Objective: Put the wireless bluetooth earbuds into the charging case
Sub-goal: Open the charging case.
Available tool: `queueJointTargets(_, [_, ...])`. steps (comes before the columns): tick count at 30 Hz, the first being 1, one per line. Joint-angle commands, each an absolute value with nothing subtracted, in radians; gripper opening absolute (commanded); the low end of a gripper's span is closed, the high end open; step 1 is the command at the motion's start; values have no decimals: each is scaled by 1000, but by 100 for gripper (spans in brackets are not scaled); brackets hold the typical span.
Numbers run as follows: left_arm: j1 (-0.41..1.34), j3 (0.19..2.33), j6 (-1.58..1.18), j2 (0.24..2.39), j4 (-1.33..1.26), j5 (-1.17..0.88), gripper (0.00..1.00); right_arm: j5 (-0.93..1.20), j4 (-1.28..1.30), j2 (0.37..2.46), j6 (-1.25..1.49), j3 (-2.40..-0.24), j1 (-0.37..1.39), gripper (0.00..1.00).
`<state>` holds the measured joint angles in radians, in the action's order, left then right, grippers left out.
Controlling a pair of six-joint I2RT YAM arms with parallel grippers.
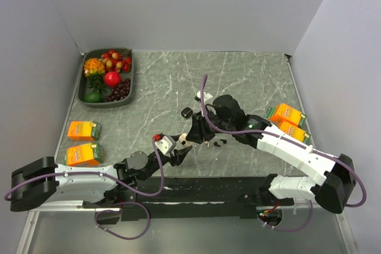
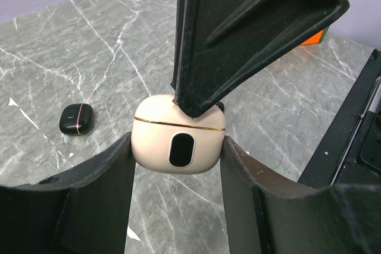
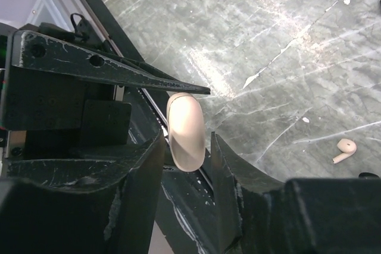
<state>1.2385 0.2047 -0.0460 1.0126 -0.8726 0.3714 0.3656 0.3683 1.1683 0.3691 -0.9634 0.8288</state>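
Both arms meet mid-table, a bit toward the near edge, and they're on the wrong-coloured thing if you ask me. The left gripper (image 2: 177, 140) is clamped on a beige case (image 2: 178, 126). One finger presses each side, the gold seam is level and the dark oval faces the left wrist camera.

The right gripper (image 3: 187, 137) comes in from the right and straddles the same case crosswise. One of its fingers (image 2: 238, 34) touches the top of the lid. From the right wrist the case sits edge-on between the fingers with maybe a sliver of gap on one side. I honestly can't tell if it's pinching or just hugging it.

The black case (image 1: 187, 112) lies on the table (image 1: 238, 81), closed, just far of the two grippers, with nothing touching it. The black earbuds (image 1: 219, 143) lie side by side on the table just near the right wrist, apart from the black case. They're too tiny to say which way they face.

A pale earbud (image 3: 343, 150) lies loose on the marble too. Orange cartons (image 1: 83, 142) sit at the left edge, with more at the right edge. A fruit tray (image 1: 132, 75) is in the far left corner.
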Motion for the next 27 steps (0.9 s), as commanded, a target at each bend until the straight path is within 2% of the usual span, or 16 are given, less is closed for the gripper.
queueJointTargets(1, [1238, 245, -61, 1014, -905, 368, 1, 380, 356, 1172, 362, -1005, 834, 46])
queueJointTargets(7, [1238, 245, -63, 1011, -899, 368, 1, 388, 354, 1177, 361, -1000, 838, 47])
queueJointTargets(10, [1239, 245, -63, 1009, -899, 368, 1, 399, 353, 1183, 360, -999, 836, 42])
queueJointTargets(17, [1239, 238, -63, 1000, -913, 370, 1, 399, 341, 1161, 367, -986, 839, 11])
queueJointTargets(19, [1238, 229, -61, 994, -925, 368, 1, 414, 334, 1161, 370, -982, 836, 6])
queueJointTargets(25, [1238, 221, -51, 951, -948, 370, 1, 485, 285, 1143, 402, -942, 804, 2])
queueJointTargets(26, [1239, 222, -49, 943, -940, 373, 1, 473, 293, 1138, 394, -945, 804, 3])
queueJointTargets(27, [1239, 227, -46, 940, -931, 374, 1, 448, 302, 1129, 390, -949, 804, 8])
